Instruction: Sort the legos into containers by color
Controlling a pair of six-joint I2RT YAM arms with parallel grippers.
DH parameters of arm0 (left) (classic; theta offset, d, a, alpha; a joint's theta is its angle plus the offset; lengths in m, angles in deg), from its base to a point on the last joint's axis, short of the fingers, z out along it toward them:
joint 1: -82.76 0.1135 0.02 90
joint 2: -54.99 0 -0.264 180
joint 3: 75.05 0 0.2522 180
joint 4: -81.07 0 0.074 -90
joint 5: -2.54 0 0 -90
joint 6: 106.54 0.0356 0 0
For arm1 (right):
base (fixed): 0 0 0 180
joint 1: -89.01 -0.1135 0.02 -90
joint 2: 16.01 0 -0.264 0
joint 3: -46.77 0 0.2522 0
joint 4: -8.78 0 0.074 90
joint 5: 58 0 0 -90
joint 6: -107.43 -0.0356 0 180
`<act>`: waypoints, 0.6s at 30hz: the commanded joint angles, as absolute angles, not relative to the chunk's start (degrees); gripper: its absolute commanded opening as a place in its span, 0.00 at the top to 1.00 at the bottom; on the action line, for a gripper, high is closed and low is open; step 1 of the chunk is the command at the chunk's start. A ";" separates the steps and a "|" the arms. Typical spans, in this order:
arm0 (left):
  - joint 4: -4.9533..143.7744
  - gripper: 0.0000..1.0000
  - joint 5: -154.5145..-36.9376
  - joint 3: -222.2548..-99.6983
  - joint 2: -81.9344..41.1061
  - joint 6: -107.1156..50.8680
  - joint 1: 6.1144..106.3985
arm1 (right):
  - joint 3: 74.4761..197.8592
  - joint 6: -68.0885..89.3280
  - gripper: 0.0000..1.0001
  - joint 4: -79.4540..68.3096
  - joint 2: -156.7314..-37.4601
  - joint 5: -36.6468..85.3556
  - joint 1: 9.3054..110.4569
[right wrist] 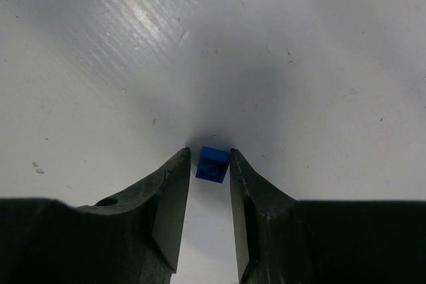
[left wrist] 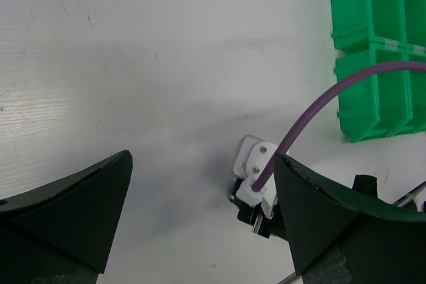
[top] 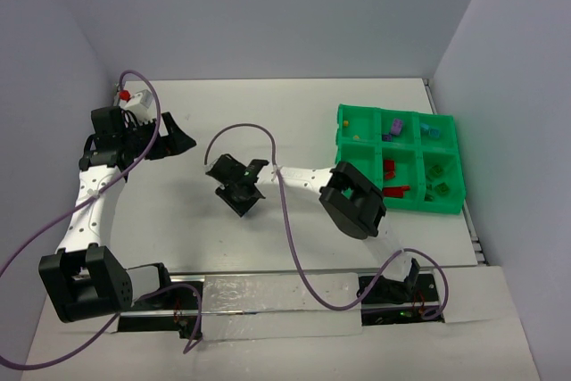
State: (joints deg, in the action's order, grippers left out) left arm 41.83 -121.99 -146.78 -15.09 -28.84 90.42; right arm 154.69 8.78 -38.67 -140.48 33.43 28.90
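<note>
Right pincer (right wrist: 209,156) narrow astride blue lego (right wrist: 213,164), left pincer (left wrist: 203,157) wide, purple cable (left wrist: 386,68) crossing before green tray (left wrist: 369,11)

Left end effector (left wrist: 203,157) spread wide, right end effector (right wrist: 209,153) pointing down, jaws narrowly apart, possibly gripping.

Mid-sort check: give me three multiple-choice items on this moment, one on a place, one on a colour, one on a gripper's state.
1. Where on the table is the green tray? A far right; B far left; C between the arm bases.
2. What colour is the brick between the right gripper's fingertips? A red; B blue; C yellow.
3. The left gripper is: A shut on a brick; B open and empty; C shut, empty.
Answers: 1 A, the top view shows it at the right edge. 2 B, the right wrist view shows blue. 3 B, its fingers stand wide apart over bare table.
</note>
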 commanded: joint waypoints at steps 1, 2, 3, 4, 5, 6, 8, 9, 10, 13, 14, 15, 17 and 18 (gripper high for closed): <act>43.56 0.03 -121.81 -146.99 -14.79 -27.97 90.83 | 152.79 9.17 0.64 -42.04 -140.45 35.07 28.28; 43.58 0.03 -121.75 -146.99 -14.87 -28.05 90.76 | 152.97 9.17 0.66 -42.46 -140.62 34.92 28.35; 43.65 0.03 -121.82 -146.99 -14.88 -28.06 90.83 | 152.84 9.17 0.67 -42.51 -140.64 34.74 28.36; 43.81 0.03 -121.83 -146.99 -15.03 -28.21 90.84 | 152.67 9.17 0.69 -42.28 -140.42 34.57 28.51; 43.98 0.03 -121.83 -146.92 -15.13 -28.37 90.77 | 152.43 9.17 0.71 -41.96 -140.17 34.47 28.54; 44.15 0.03 -121.83 -146.90 -15.08 -28.41 90.75 | 152.51 9.17 0.73 -41.89 -140.18 34.32 28.67; 44.32 0.03 -121.92 -146.75 -15.14 -28.58 90.78 | 152.64 9.50 0.80 -41.89 -140.03 34.07 28.95; 44.37 0.03 -121.97 -146.73 -15.20 -28.59 90.75 | 152.64 9.58 0.82 -41.84 -139.97 33.91 29.09; 44.32 0.03 -121.95 -146.83 -15.28 -28.53 90.80 | 152.74 9.71 0.85 -41.80 -139.64 33.64 29.46; 44.15 0.03 -121.92 -147.25 -15.41 -28.23 90.84 | 152.91 10.75 0.91 -41.72 -137.53 32.79 30.96; 44.02 0.03 -121.92 -147.56 -15.54 -27.97 90.80 | 152.86 11.14 0.95 -41.59 -136.70 32.44 32.30; 43.84 0.03 -121.92 -147.99 -15.71 -27.63 90.75 | 152.65 11.37 0.98 -41.33 -135.03 31.96 33.99; 43.45 0.03 -121.71 -148.48 -15.98 -26.76 90.84 | 151.83 11.20 1.00 -40.32 -130.79 28.23 38.14; 43.44 0.03 -121.61 -148.57 -16.06 -26.49 90.80 | 151.47 11.27 1.00 -40.18 -128.59 27.30 40.88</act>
State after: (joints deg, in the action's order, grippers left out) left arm 41.85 -121.99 -146.78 -15.55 -28.10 90.42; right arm 152.55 10.59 -39.69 -138.26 30.67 32.64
